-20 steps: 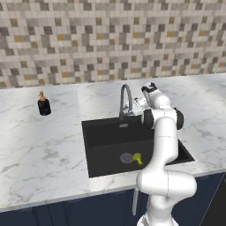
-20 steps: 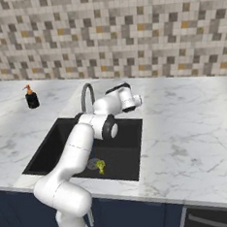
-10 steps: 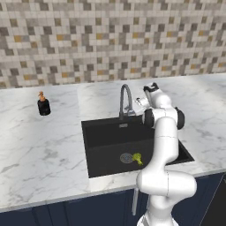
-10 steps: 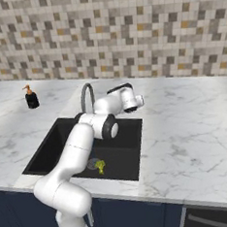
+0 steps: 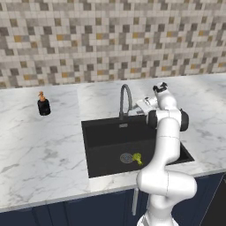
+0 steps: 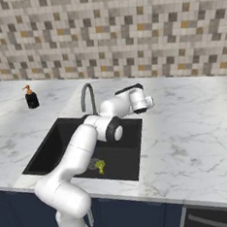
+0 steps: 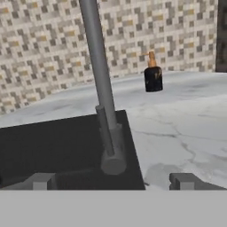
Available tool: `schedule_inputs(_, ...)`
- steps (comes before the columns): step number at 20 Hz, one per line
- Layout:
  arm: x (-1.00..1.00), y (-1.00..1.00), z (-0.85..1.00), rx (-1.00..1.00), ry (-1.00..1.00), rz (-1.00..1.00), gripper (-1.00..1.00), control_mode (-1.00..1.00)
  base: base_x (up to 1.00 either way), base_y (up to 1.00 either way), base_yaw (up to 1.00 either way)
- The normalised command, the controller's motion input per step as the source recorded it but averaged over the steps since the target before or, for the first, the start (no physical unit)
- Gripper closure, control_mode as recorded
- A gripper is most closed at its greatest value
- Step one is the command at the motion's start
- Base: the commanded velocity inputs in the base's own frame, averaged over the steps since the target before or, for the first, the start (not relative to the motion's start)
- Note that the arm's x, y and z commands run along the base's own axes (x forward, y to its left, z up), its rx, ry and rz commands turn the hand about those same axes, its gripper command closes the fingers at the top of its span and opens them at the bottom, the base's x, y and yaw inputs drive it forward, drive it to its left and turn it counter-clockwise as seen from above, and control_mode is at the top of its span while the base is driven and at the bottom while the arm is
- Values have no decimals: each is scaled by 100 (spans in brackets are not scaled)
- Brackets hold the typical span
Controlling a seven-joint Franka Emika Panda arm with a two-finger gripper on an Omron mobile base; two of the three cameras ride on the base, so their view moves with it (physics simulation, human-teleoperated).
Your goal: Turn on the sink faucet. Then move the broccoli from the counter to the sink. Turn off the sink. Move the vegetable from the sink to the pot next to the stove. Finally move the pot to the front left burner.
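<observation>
— Since the earlier frame, has anything moved?

— Barely. Over the last second the hand has crept a touch away from the tap; the broccoli, the soap bottle and both base views sit just where they did.

— Where is the hand now?

— The fingers [image 7: 113, 181] sit low behind the sink [image 5: 106, 156], level with the foot of the tap [image 7: 101, 93] and pointed at it. In the left base view the hand [image 5: 145, 105] is just right of the tap [image 5: 125, 99], close but with a small gap showing. From the right base view it [image 6: 124, 91] lies just right of the spout [image 6: 87, 96].

— Are the fingers spread or pinched?

— Spread wide, holding nothing. In the hand view the two tips [image 7: 41, 181] stand apart at the bottom, with the tap's base between and beyond them.

— And the broccoli?

— Lying on the floor of the black basin, just beside the round silver drain [image 5: 126, 157]: green top, paler stalk [image 5: 137, 159]. The right base view shows it [image 6: 100, 166] near the front wall of the basin [image 6: 50, 145].

— Water running?

— I cannot tell; no stream stands out in these views.

— Anything else on the worktop?

— On the white marble worktop [image 5: 39, 150], a small black soap bottle with an orange pump [image 5: 43, 104] stands well left of the sink, near the tiled wall [image 5: 110, 39].
</observation>
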Motion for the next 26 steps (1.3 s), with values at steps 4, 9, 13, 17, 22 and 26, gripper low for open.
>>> schedule_inputs(4, -51, -8, 52, 0, -3, -7, -100, -100, 0, 0, 0)
schedule_inputs(9, -72, 0, 57, 0, -2, -11, -100, -100, 0, 0, 0)
schedule_inputs(13, -86, 0, 46, 0, -3, -14, -100, -100, 0, 0, 0)
schedule_inputs(17, -100, 0, 39, 0, -3, -17, -100, -100, 0, 0, 0)
schedule_inputs(22, -100, 0, 40, -2, -4, -17, -100, -100, 0, 0, 0)
schedule_inputs(26, -92, 0, 45, -5, -2, -17, -100, -100, 0, 0, 0)
